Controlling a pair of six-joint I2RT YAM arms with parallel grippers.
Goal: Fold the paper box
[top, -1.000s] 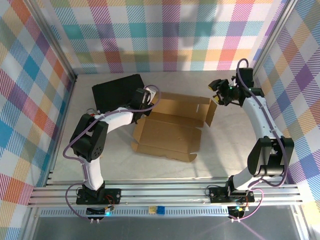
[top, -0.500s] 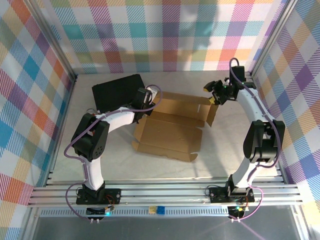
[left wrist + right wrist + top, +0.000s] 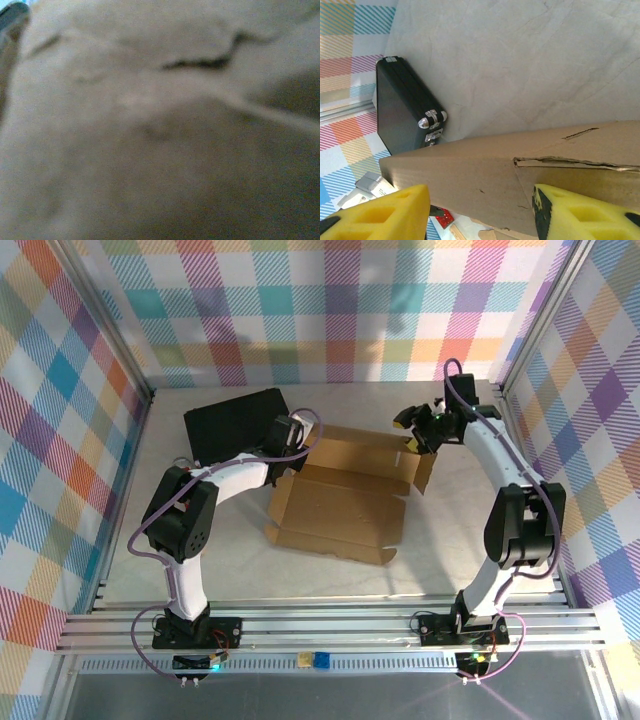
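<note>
Open paper box [image 3: 340,505] lies just beside the black case [image 3: 232,420].
The left gripper [image 3: 287,437], pressed together, sits at the box corner nearest the case; the right gripper [image 3: 413,427], spread, straddles the raised flap farthest from it.

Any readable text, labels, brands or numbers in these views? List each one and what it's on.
No text can be read.
No print on the brown corrugated cardboard box: plain surfaces.
No brand or label visible on the black rectangular case with silver latches.
Tiny print on the white label at the lower left of the right wrist view: too small and blurred to read.
</note>
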